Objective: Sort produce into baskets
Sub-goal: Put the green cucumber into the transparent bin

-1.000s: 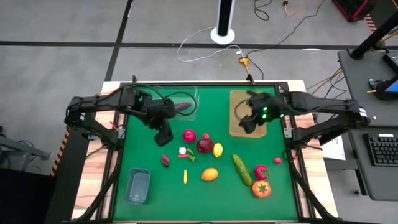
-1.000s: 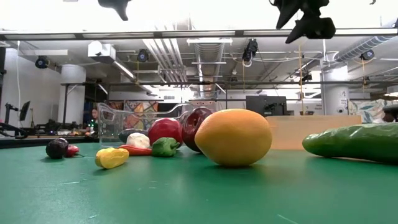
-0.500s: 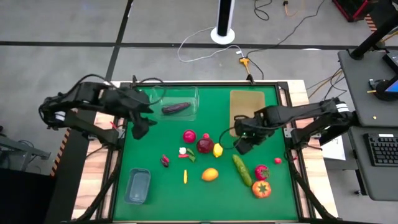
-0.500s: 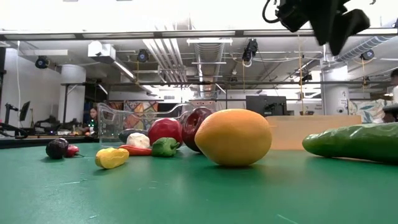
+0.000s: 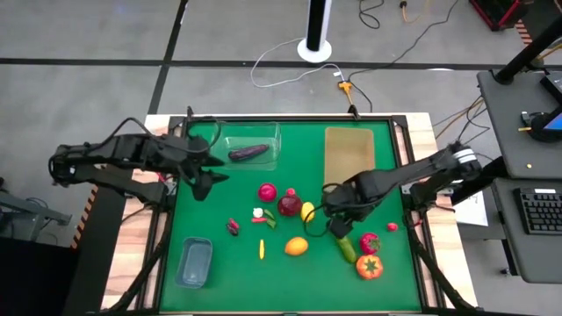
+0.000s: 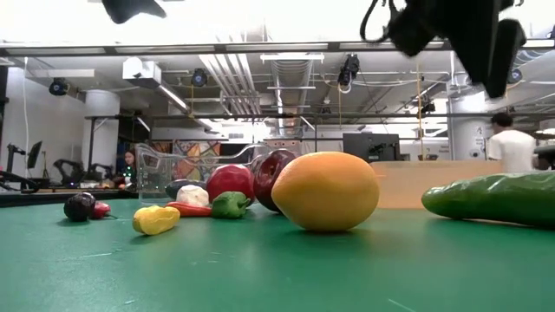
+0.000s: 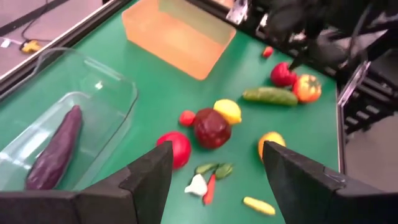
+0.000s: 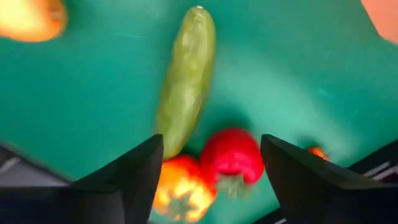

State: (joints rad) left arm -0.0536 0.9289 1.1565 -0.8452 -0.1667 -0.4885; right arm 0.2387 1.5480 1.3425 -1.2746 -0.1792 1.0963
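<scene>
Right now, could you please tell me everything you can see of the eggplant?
The eggplant is a long, slim, dark purple toy with a smooth, plastic-looking skin. It lies flat on its side inside the clear plastic tub at the far left of the green mat, resting on the tub's floor. Nothing else shares the tub, and neither gripper touches it.

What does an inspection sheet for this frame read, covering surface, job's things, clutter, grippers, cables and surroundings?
Surface: green mat framed by a wooden table.
Job's things: eggplant lies in the clear tub; wooden tray and blue-grey tub hold nothing; cucumber, tomato, orange fruit and other produce loose on the mat.
Clutter: nothing seen.
Grippers: left gripper open, empty, beside the clear tub; right gripper open above the cucumber.
Cables: white and orange leads on the floor beyond.
Surroundings: keyboard on a side desk.
</scene>
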